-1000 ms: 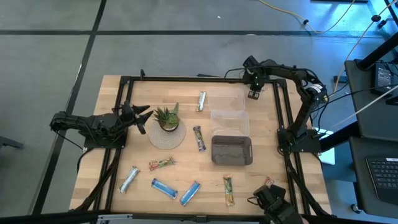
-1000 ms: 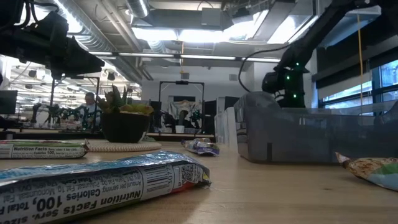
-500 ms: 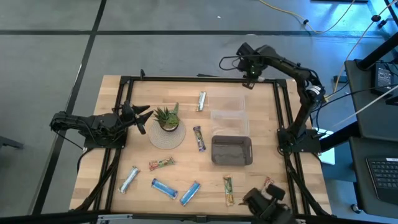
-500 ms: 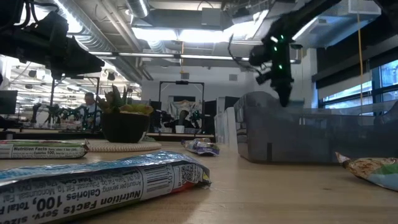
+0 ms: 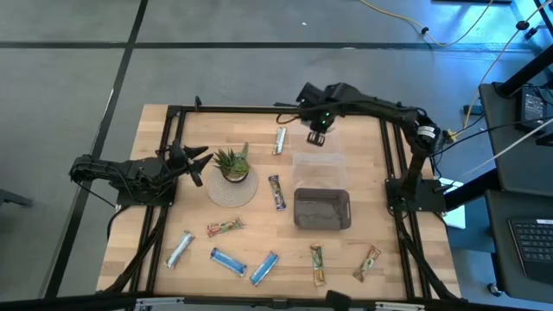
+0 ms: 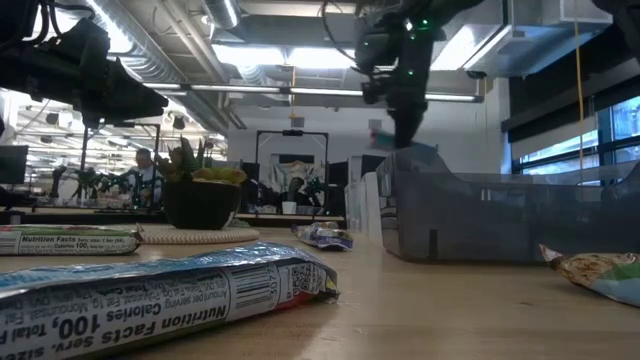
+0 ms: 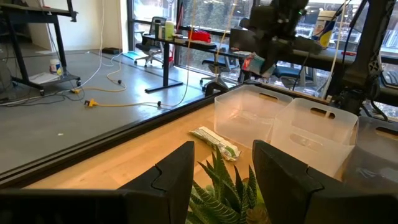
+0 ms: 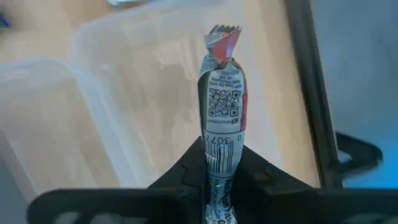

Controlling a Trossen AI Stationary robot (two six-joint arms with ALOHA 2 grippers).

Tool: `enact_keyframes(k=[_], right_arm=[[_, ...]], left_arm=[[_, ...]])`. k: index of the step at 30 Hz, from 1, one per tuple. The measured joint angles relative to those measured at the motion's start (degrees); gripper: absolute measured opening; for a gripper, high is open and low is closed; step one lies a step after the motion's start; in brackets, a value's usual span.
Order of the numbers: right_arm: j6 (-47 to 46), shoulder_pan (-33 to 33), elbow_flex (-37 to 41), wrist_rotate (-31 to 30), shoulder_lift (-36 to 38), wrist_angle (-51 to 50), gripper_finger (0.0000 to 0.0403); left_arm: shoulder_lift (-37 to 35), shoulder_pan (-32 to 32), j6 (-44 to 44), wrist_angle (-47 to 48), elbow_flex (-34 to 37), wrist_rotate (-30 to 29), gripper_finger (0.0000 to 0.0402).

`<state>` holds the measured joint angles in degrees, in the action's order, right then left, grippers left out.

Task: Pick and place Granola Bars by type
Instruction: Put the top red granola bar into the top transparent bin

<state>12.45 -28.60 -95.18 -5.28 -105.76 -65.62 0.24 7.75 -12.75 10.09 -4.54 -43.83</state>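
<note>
Wooden table (image 5: 259,216), bars scattered; office behind. Right jaws grip bar (image 8: 222,118); left jaws part-open.

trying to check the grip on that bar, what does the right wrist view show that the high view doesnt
Only the right wrist view shows the right gripper shut on a granola bar, which stands up between the fingers with its crimped end and printed code visible, over a clear bin.

Only the high view shows the whole table: the loose bars, the plant, the grey bin and the left gripper waiting beside the plant.

Both show the right gripper over the clear bin at the table's far edge.
</note>
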Motion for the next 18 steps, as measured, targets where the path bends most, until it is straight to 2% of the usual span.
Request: enact_keyframes(k=[6, 18], right_arm=[[0.0, 3.0, 0.0, -0.9, -4.0, 1.3, 0.0051], [1.5, 3.0, 0.1, -1.2, -13.8, 2.0, 0.0051]], left_arm=[[0.0, 0.0, 0.0, 0.0, 0.0, 0.0, 0.0157], [0.0, 0.0, 0.0, 0.0, 0.0, 0.1, 0.0157]])
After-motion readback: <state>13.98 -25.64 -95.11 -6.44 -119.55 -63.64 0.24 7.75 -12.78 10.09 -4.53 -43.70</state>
